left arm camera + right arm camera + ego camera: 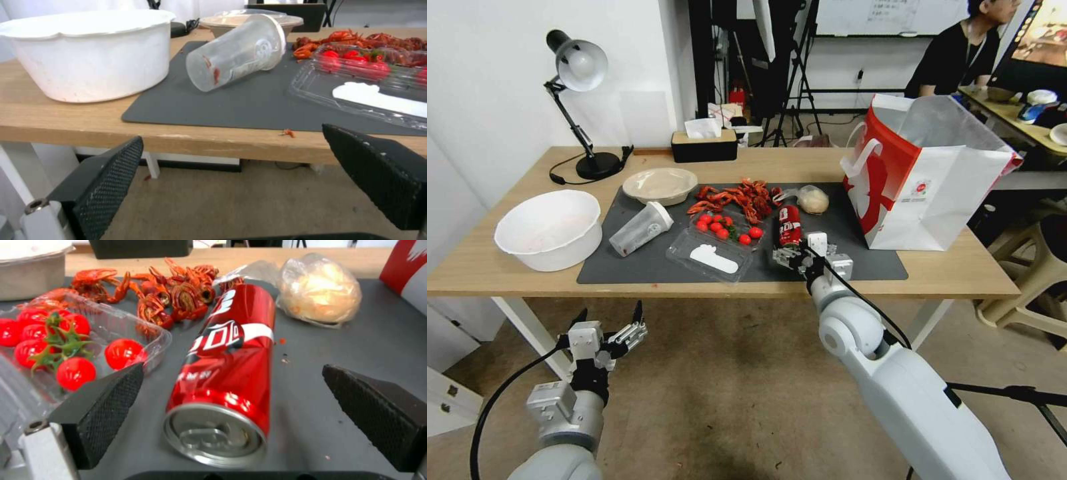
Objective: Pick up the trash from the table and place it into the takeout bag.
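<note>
One piece of trash is within reach at this moment: the red soda can [225, 373], lying on its side on the dark grey mat [647, 267] of the table [960, 273]. The right hand [795, 259] is low over the mat at the can's near end, its fingers spread wide, one on each side of the can and not yet touching it. So the step seems to be the approach for a grasp. The next move probably calls for a little more reach, then closing on the round middle — thin smooth metal, already a bit dented, which may roll or slip.

The takeout bag [934, 193], glossy and stiff, stands open just to the right on the table. Near the can lie a soft clear bag with a beige lump [318, 293], crayfish shells [173, 290] and a thin plastic tray of tomatoes [58, 340].

The left hand [606, 320] waits short of the table edge, fingers spread — in front of it lies the clear plastic cup [238, 53], tipped over.
</note>
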You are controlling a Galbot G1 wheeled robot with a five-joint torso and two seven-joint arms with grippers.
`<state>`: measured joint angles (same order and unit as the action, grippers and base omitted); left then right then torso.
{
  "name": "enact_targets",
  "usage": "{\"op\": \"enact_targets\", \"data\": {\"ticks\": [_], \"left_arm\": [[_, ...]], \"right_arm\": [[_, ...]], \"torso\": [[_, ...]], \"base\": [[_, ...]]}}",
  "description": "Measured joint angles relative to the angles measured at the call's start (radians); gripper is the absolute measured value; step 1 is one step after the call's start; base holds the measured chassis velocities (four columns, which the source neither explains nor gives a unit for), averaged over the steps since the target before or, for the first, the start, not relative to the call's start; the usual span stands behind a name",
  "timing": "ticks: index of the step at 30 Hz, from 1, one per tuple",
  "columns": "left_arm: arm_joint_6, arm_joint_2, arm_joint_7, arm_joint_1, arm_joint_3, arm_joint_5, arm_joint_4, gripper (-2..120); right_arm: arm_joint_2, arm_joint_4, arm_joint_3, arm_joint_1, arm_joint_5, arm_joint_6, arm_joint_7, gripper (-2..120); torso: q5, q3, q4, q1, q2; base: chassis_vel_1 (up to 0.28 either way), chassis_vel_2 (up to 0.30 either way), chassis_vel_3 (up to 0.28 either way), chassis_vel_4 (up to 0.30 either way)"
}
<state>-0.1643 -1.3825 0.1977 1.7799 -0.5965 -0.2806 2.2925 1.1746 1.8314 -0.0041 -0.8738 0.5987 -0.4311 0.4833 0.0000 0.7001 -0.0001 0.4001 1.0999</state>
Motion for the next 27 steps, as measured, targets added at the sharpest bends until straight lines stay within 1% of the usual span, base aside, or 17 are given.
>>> {"op": "enact_targets", "data": {"ticks": [3,4,6,8,10,14,16,19,27], "left_arm": [[0.003,0.002,0.001,-0.002,-0.002,-0.001,-0.004,100],[0.003,0.002,0.001,-0.002,-0.002,-0.001,-0.004,100],[0.006,0.004,0.002,-0.003,-0.004,-0.004,-0.006,100],[0.007,0.005,0.003,-0.003,-0.004,-0.004,-0.007,100],[0.014,0.007,0.003,-0.005,-0.006,-0.006,-0.012,100],[0.015,0.007,0.003,-0.005,-0.006,-0.006,-0.014,100],[0.015,0.01,0.003,-0.008,-0.006,-0.008,-0.014,100],[0.015,0.012,0.003,-0.008,-0.006,-0.009,-0.014,100],[0.015,0.013,0.003,-0.008,-0.008,-0.012,-0.014,100]], "right_arm": [[0.013,-0.014,-0.011,0.041,0.029,-0.051,0.027,100],[0.013,-0.014,-0.011,0.041,0.029,-0.051,0.027,100],[0.016,-0.016,-0.019,0.072,0.062,-0.103,0.057,100],[0.016,-0.016,-0.02,0.077,0.071,-0.113,0.062,100],[0.015,-0.016,-0.023,0.112,0.125,-0.172,0.101,100],[0.013,-0.019,-0.023,0.124,0.141,-0.196,0.112,100],[0.013,-0.022,-0.019,0.144,0.178,-0.251,0.133,100],[0.015,-0.025,-0.016,0.151,0.202,-0.278,0.141,100],[0.027,-0.049,-0.018,0.161,0.208,-0.298,0.138,100]], "torso": [[0.0002,0.0,0.0001,0.0,0.0],[0.0002,0.0,0.0001,0.0,0.0],[0.0,0.0,0.0001,0.0,0.0],[0.0,0.0,0.0001,0.0,0.0],[0.0,0.0,0.0001,0.0,0.0],[-0.0001,0.0,0.0001,0.0,0.0],[0.0,0.0,0.0,0.0,0.0],[0.0,0.0,0.0,0.0,0.0],[0.0,0.0,0.0001,0.0,0.0]], "base": [[0.0,0.0,0.0,0.0],[0.0,0.0,0.0,0.0],[0.0,0.0,0.0,0.0],[0.0,0.0,0.0,0.0],[0.0,0.0,0.0,0.0],[0.0,0.0,0.0,0.0],[0.0,0.0,0.0,0.0],[0.0,0.0,0.0,0.0],[0.0,0.0,0.0,0.0]]}}
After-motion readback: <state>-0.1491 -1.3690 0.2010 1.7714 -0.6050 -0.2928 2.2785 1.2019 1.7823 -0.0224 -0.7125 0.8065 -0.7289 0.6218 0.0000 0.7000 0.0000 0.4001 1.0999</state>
